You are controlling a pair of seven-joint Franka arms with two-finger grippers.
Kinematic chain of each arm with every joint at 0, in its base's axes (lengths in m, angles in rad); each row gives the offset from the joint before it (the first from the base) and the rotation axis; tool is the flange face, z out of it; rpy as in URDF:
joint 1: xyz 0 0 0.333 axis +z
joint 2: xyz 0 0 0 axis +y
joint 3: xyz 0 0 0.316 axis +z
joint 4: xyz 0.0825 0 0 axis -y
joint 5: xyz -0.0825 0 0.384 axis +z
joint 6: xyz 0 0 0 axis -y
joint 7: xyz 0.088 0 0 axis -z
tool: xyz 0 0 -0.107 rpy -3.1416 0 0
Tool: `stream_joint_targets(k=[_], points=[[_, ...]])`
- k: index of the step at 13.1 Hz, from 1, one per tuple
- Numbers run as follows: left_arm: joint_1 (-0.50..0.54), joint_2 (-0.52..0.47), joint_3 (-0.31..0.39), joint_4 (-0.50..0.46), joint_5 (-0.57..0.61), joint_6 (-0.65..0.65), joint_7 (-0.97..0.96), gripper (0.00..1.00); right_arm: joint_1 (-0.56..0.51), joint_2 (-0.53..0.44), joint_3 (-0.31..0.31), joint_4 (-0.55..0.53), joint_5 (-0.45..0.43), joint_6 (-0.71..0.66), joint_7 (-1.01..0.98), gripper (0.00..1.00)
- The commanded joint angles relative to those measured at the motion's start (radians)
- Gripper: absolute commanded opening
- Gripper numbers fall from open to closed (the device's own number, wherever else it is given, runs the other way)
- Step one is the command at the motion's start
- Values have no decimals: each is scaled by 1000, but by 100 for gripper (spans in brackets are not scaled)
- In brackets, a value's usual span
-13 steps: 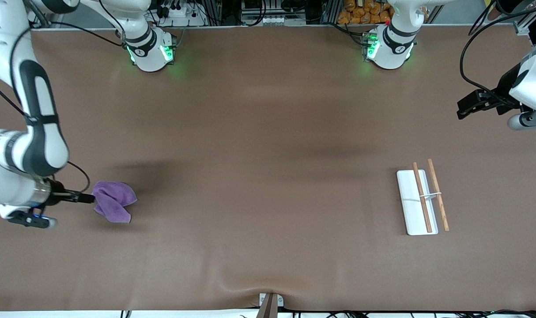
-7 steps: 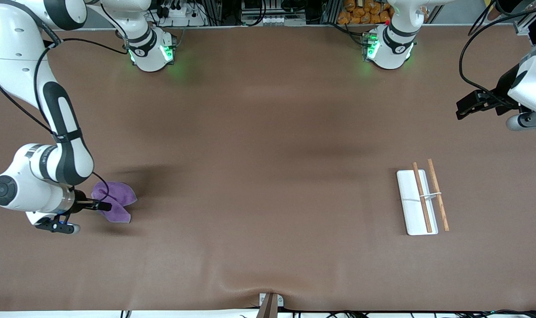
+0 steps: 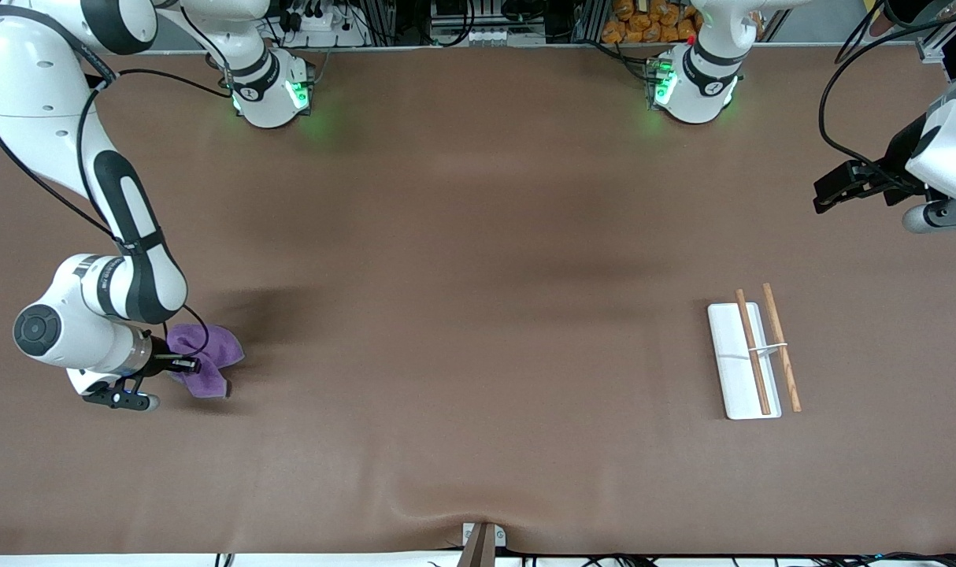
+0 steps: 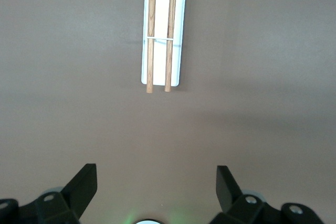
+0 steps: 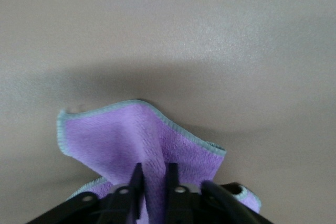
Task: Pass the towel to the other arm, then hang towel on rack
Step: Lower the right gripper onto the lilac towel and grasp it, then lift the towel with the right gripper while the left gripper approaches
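Note:
The purple towel (image 3: 214, 356) lies crumpled on the brown table near the right arm's end. My right gripper (image 3: 188, 365) is low over it and shut on a raised fold. In the right wrist view the two fingers pinch that fold of towel (image 5: 131, 137) at the gripper (image 5: 154, 169). The rack (image 3: 744, 361), a white base with two brown rods, lies flat near the left arm's end and also shows in the left wrist view (image 4: 176, 35). My left gripper (image 3: 828, 193) waits open and empty, high over the table; its jaws (image 4: 155, 178) stand wide apart.
The brown mat (image 3: 478, 276) covers the table and has a small bulge at its edge nearest the front camera. The two arm bases (image 3: 269, 90) stand along the table edge farthest from that camera.
My right arm has come down onto the towel. Its gripper has pinched a fold. The left arm has not moved.

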Motion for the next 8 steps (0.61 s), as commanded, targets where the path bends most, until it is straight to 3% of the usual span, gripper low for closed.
stream_joint_targets(k=[1,8], points=[[9,0,-3,5,-20,2,19,100,1,-21,1,21,-9,4,7,0],[9,6,-3,5,-20,2,19,100,36,-108,10,136,-26,-22,-100,0]])
